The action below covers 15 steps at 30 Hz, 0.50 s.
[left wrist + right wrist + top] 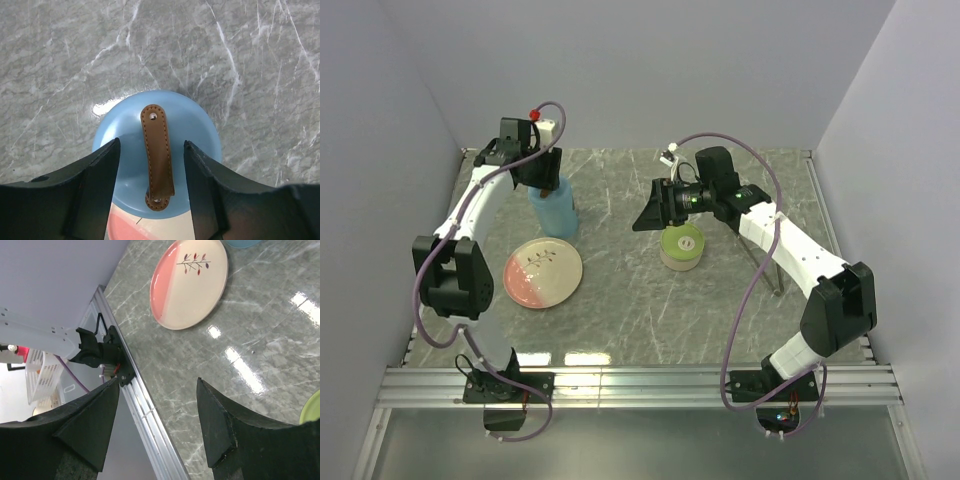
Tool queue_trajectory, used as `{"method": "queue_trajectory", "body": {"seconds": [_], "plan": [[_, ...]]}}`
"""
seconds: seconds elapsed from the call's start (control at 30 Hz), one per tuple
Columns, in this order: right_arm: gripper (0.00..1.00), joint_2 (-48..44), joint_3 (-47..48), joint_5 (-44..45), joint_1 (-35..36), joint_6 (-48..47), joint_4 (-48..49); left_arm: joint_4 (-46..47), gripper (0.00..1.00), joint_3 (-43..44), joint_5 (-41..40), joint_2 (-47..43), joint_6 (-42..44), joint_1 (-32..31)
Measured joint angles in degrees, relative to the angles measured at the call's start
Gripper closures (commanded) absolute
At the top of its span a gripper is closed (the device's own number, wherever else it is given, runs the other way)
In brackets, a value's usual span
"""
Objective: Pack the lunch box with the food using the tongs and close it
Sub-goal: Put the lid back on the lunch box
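Currently noted:

- Blue round lunch box [552,208], with a brown stitched leather strap [156,155] riveted across its top, stands at the rear left of the grey marbled worktop [620,310], just beyond the plate.
- Left fingers [95,190] hang directly above this box. They are spread apart, one on each side of the strap, with a clear gap to it on both sides and nothing gripped.
- Round pink-and-cream plate [543,273] with a printed twig motif lies near the left arm.
- Round beige pot with a green lid [681,245] stands mid-worktop, well apart from the blue box.
- Right fingers [90,425] are parted and hold nothing. In the overhead view they sit just beside the green-lidded pot, on its rear left.
- Long thin silver metal tongs [767,270] lie on the worktop at the right, beside the right arm, with neither set of fingers touching them.
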Motion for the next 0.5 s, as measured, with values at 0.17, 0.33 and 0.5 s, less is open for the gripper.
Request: {"method": "queue_trajectory", "body": {"seconds": [0.17,0.33,0.5], "plan": [[0.3,0.2,0.1,0.0,0.0,-0.2,-0.5,1.8,0.41,-2.2,-0.3,-1.4,0.0,0.0],[0.3,0.5,0.6,0.0,0.0,-0.3,-0.9,3.9,0.41,-5.3,-0.4,-3.4,0.0,0.0],[0.3,0.6,1.4,0.0,0.0,-0.7,-1.4,7.8,0.41,-9.2,0.0,-5.4,-0.1,0.0]]}}
